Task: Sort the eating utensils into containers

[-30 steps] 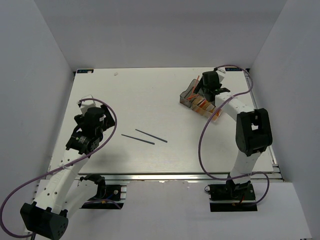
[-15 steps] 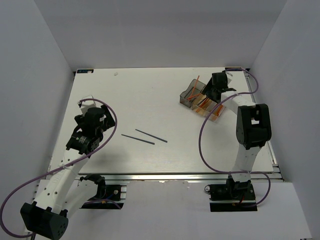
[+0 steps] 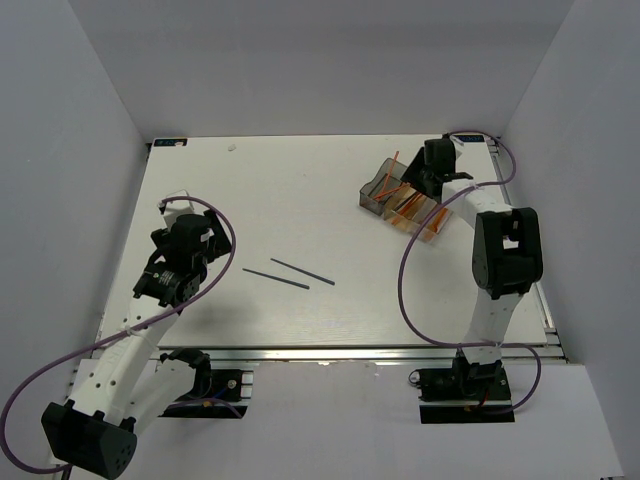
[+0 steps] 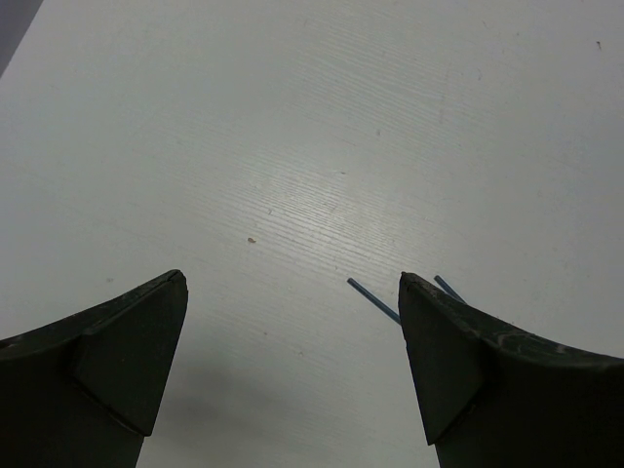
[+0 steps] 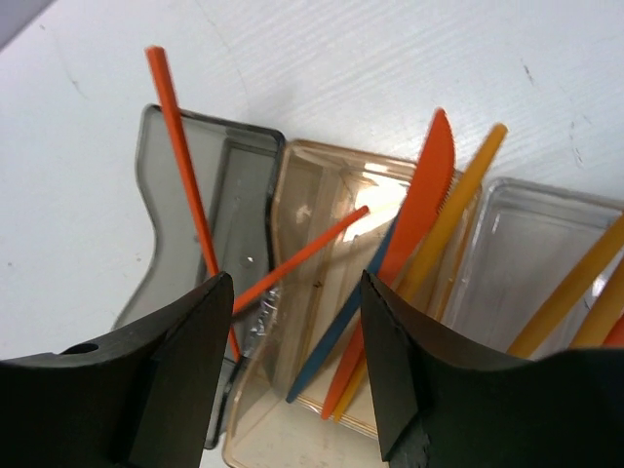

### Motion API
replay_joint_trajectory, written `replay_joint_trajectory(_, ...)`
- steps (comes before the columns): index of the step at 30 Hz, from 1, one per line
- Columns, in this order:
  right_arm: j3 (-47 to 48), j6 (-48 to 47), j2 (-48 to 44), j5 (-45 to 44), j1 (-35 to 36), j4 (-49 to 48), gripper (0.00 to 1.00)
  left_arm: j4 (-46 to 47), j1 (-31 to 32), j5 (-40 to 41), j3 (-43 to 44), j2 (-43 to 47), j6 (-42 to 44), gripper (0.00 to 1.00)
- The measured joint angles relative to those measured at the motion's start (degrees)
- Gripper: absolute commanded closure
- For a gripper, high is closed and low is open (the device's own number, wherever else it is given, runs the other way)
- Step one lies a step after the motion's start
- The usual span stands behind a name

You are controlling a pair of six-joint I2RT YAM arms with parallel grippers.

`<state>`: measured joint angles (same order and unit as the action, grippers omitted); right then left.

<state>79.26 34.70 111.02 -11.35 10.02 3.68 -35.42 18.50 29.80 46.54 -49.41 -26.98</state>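
Observation:
The three joined containers stand at the back right: smoky grey [image 5: 180, 224], amber [image 5: 312, 224] and clear [image 5: 531, 253]; they also show in the top view [image 3: 402, 205]. One orange stick [image 5: 177, 161] stands in the grey bin and another [image 5: 307, 246] leans across into the amber one. The amber bin holds an orange knife [image 5: 421, 200], a yellow utensil [image 5: 460, 190] and a blue one [image 5: 341, 327]. My right gripper [image 5: 295, 278] is open and empty just above the bins. Two dark blue sticks [image 3: 288, 274] lie mid-table. My left gripper [image 4: 292, 280] is open and empty left of them.
Yellow-orange utensils [image 5: 570, 292] lie in the clear bin. White walls close the table on the left, back and right. In the left wrist view the ends of the blue sticks [image 4: 375, 300] show beside my right finger [image 4: 458, 361].
My right gripper has moved slightly to the right and is still over the bins. The left arm and the blue sticks have barely moved.

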Motion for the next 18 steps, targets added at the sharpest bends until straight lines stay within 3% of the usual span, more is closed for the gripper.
replay_joint_trajectory(18, 3.4, 1.1, 4.1, 0.4, -0.2, -1.7, 0.42, 0.1, 0.0, -0.3, 0.0, 0.0, 0.0, 0.02)
